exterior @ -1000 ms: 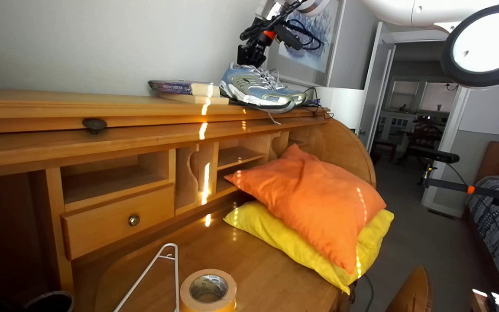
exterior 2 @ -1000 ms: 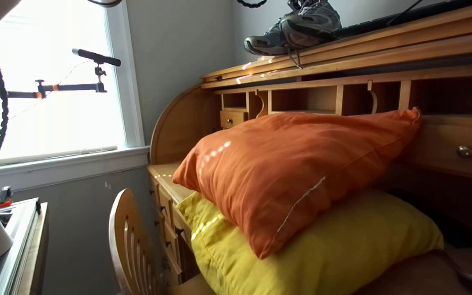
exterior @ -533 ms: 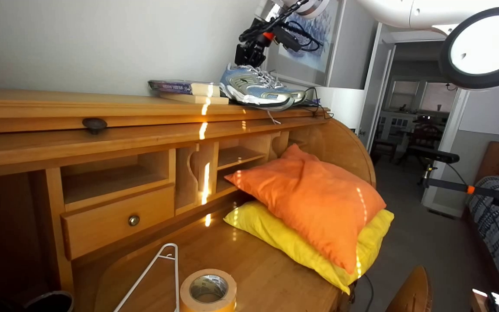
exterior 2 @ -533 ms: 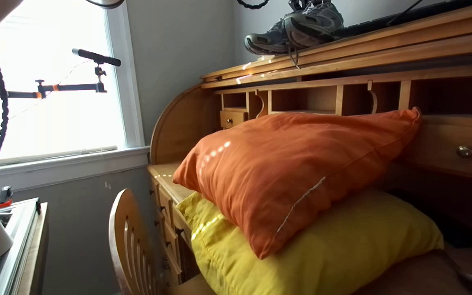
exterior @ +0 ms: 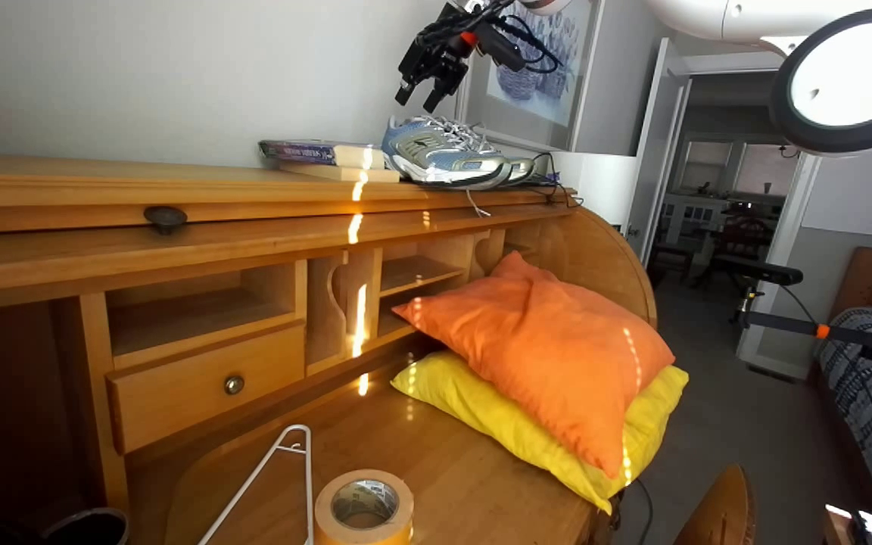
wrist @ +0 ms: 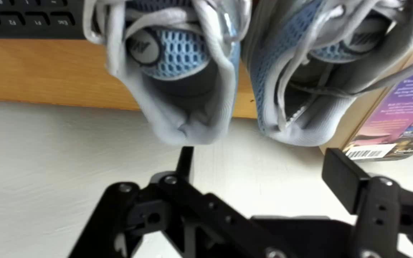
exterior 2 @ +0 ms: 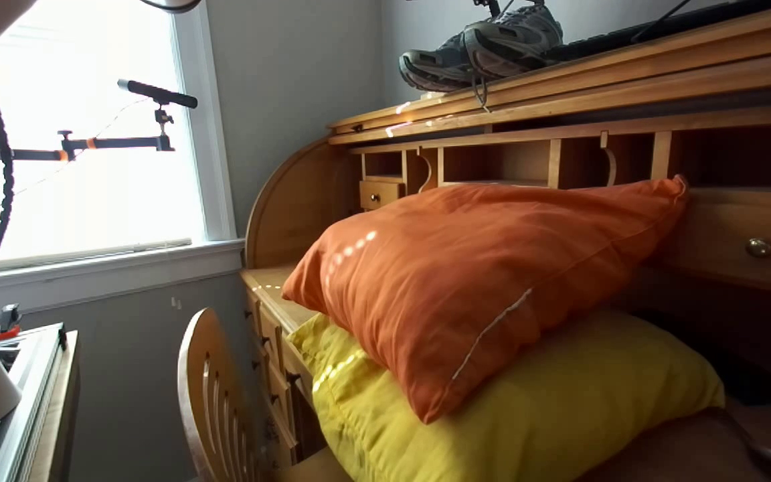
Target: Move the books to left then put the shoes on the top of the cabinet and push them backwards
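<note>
A pair of grey-white and light blue shoes point(exterior: 442, 155) rests on the top ledge of the cabinet point(exterior: 201, 185), side by side, toes toward the front edge. One lace dangles over that edge. Close beside them lie the books point(exterior: 315, 154), two stacked flat, near the wall; part of the stack shows at the right of the wrist view with a purple cover point(wrist: 403, 111). My gripper point(exterior: 418, 103) is just above the shoes' heels. Its jaws stand wide apart in the wrist view, with only pale wall between the fingertips. In the wrist view, both shoes point(wrist: 188, 104) lie ahead of it, not gripped.
A black keyboard point(wrist: 31, 21) lies on the ledge on the shoes' far side from the books. Below, an orange pillow point(exterior: 542, 348) sits on a yellow one point(exterior: 496, 416). A tape roll point(exterior: 364, 507) and white hanger point(exterior: 292, 446) lie on the desk. A framed picture point(exterior: 534, 83) hangs behind.
My gripper has opened and risen a little off the shoes. The shoes have stayed in nearly the same place, their heels slightly lower. The books have not moved.
</note>
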### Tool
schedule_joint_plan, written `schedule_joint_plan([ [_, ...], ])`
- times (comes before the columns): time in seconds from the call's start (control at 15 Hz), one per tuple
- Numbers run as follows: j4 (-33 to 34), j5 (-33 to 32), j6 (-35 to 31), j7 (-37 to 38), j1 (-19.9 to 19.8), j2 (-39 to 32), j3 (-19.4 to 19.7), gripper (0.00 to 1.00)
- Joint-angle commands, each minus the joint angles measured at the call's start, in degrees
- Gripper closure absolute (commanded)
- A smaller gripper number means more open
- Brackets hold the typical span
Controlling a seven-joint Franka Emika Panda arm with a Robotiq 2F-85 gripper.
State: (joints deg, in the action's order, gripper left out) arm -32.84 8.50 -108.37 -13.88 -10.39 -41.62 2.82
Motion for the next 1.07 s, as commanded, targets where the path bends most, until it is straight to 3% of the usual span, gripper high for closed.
schedule_joint_plan([
  [0.0,0.67,0.23,1.34,3.34,0.19,0.90,0.22,0.00],
  [1.0,-2.12,2.23,17.87,13.12,-2.33,10.94,-0.63,0.00],
])
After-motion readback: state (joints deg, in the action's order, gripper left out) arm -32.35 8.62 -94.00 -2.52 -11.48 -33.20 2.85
